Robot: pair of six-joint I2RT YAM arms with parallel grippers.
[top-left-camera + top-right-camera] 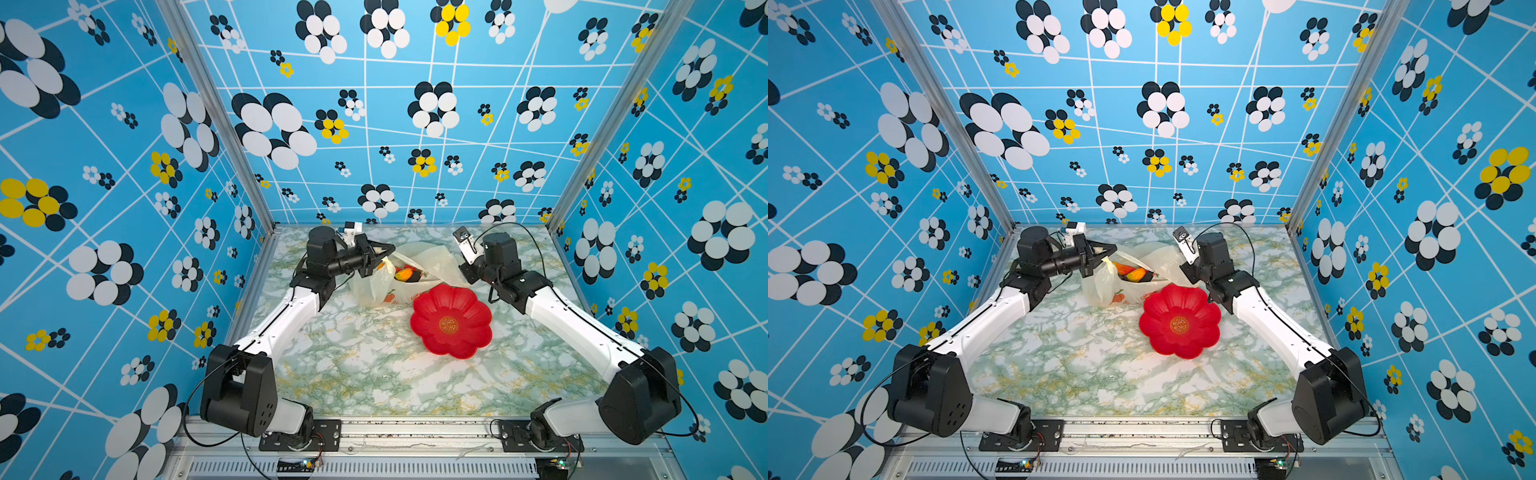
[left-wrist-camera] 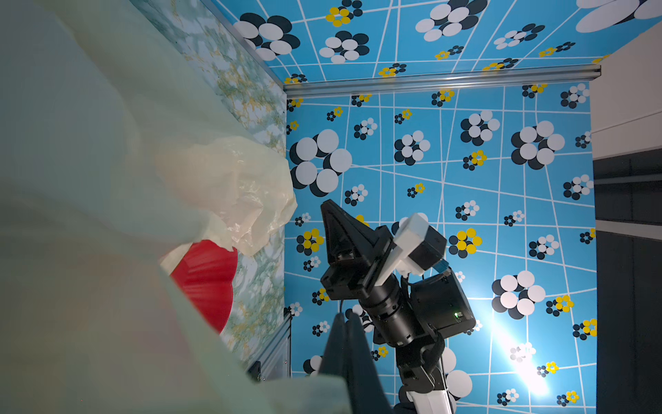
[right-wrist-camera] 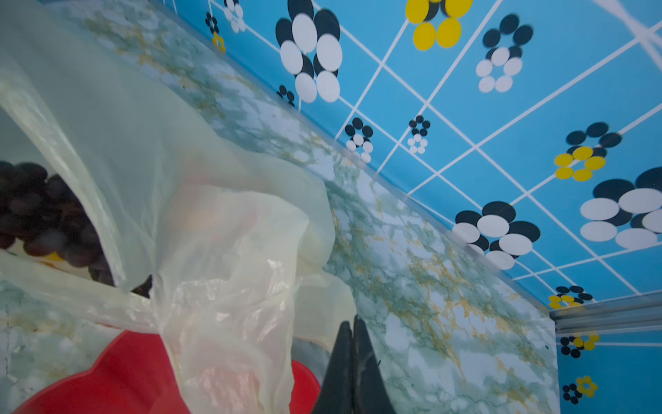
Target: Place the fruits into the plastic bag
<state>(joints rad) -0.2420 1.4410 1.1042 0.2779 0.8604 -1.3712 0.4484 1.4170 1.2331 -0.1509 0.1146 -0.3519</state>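
Bright light, wall (image 2: 526, 362) glare (plastic bag (image 2: 89, 179) blurred)

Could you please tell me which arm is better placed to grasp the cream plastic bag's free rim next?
Right, probably. The right gripper sits with jaws shut and empty beside the loose flap of the translucent cream plastic bag, while the left gripper seems clamped on its opposite rim.

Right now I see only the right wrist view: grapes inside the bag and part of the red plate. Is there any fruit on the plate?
Observer: No, in both top views the red plate is empty.
Operator: Which other fruits are in the bag?
Observer: Orange and red fruits lie in the open mouth of the plastic bag.
Operator: Who holds the bag open?
Observer: The left gripper, shut on the bag's left rim, it seems.
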